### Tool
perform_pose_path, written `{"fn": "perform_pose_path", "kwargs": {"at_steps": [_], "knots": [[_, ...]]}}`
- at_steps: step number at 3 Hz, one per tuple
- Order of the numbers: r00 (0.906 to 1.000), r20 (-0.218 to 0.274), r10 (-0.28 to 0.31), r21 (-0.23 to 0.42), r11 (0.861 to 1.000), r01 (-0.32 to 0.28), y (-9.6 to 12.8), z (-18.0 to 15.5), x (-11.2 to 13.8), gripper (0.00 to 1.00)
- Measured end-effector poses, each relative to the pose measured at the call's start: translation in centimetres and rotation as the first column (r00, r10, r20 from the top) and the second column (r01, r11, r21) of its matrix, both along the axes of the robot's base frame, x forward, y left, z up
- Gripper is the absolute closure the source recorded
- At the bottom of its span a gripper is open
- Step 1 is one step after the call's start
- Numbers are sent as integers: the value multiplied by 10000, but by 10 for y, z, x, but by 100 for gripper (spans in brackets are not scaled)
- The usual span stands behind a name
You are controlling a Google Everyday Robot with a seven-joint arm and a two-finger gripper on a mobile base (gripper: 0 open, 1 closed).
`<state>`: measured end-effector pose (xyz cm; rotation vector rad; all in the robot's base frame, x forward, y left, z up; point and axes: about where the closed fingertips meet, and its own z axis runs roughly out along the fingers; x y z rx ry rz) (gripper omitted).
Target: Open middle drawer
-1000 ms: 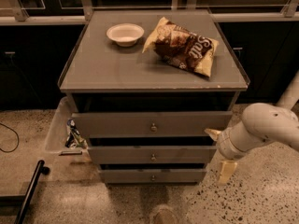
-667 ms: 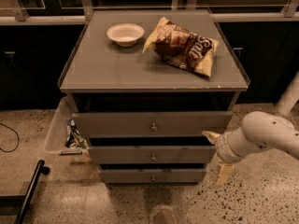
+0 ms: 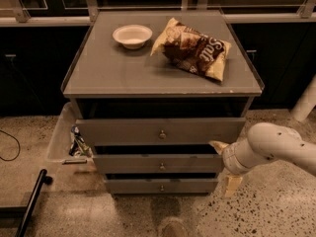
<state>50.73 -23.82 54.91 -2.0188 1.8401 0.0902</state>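
Middle drawer (image 3: 143,164) of the grey cabinet sits between the taller-fronted top drawer (image 3: 160,131) and the narrow bottom drawer (image 3: 148,185). Its flat grey front carries a small round metal knob (image 3: 162,166) at centre. A dark gap runs above its front, and none of its inside shows.

The gripper (image 3: 224,165) is at the right end of that front, at the tip of a white arm (image 3: 276,147) coming in from the right edge of the view. Its two yellowish fingers stand apart, one above the other. The upper fingertip (image 3: 217,145) lies by the right end of the gap under the top drawer. The lower one (image 3: 231,184) hangs just beside the bottom drawer's right end, over the speckled floor (image 3: 266,206). Neither is on the knob, and I cannot tell whether they touch the drawer's edge.

On the cabinet top (image 3: 123,73) rest a white bowl (image 3: 132,35) at the back left and a brown and yellow chip bag (image 3: 192,48) lying flat to its right. A clear plastic bin (image 3: 61,137) holding small items stands against the cabinet's left side.
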Motion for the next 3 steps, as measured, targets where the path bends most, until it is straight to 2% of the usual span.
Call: {"fn": "perform_pose_path", "kwargs": {"at_steps": [3], "knots": [[9933,665,948,270,9949,-967,8,-82,40,0]]}}
